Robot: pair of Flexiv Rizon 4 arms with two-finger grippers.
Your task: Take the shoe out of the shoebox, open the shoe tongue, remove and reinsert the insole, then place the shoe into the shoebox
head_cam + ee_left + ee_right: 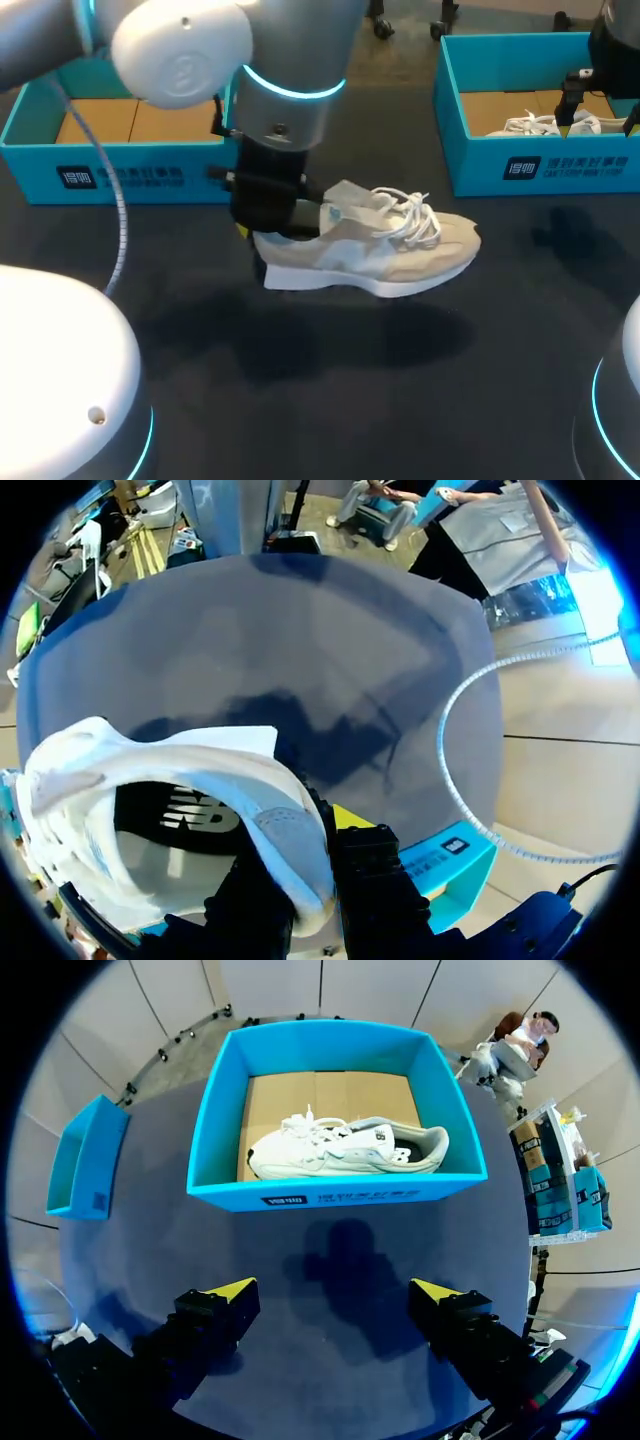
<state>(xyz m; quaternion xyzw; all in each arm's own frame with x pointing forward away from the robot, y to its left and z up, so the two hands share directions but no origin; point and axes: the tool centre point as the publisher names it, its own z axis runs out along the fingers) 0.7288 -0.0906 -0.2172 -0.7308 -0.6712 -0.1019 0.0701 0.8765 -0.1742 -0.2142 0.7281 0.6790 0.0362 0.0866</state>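
The left end effector (266, 228) is clamped on the heel of the beige shoe (400, 250). In the left wrist view one finger sits inside the heel collar and the other presses on it from outside, so the padded collar is pinched between them. The dark insole (175, 815) shows in the opening just beside the inner finger. The shoe points away from that end effector with its toe out to the side, its white laces (412, 218) loosely bunched over the tongue. It seems to hang off the table (330, 420), as its shadow lies apart from the sole. The left shoebox (120, 175) stands just behind that end effector, with bare cardboard showing inside. The right end effector (332, 1290) is spread wide, its two yellow-tipped fingers (232, 1290) well apart and holding nothing, above bare table. Directly ahead of it stands the right shoebox (335, 1198), and a white shoe (345, 1150) lies on its side within, heel and toe along the box's length. The two end effectors are well apart from each other.
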